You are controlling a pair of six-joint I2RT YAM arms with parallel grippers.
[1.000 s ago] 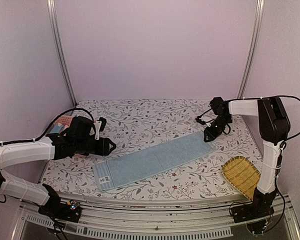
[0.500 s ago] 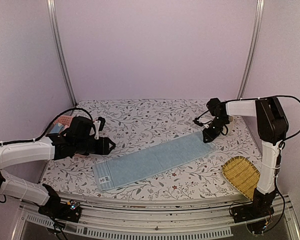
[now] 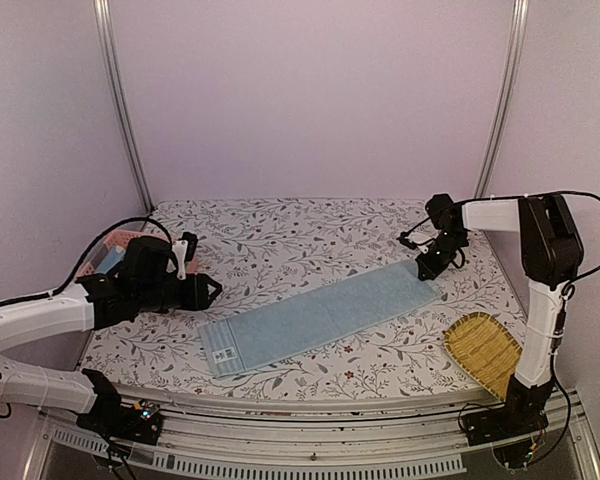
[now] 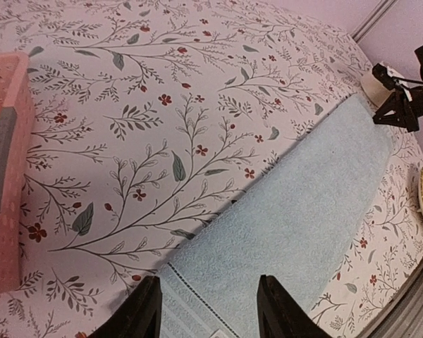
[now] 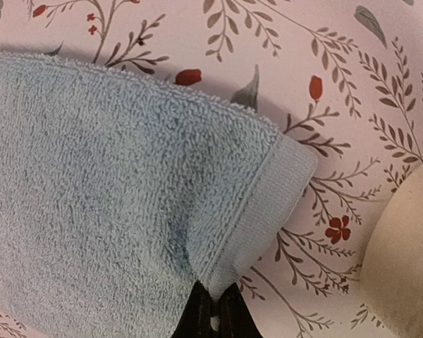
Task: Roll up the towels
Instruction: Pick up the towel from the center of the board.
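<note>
Careful, your right gripper [image 5: 213, 310] is pinched shut on just the far hem of the light blue towel [image 3: 320, 318] lying flat on the table [image 3: 280, 235], left gripper [image 4: 208, 282] half open and empty, so that thin bite may slip mid-roll.

The light blue towel [image 3: 320, 318] lies unrolled, a flat diagonal strip. Its labelled end is nearest the pink basket [image 3: 123, 239]; the middle of the far short edge is pinched up.
</note>
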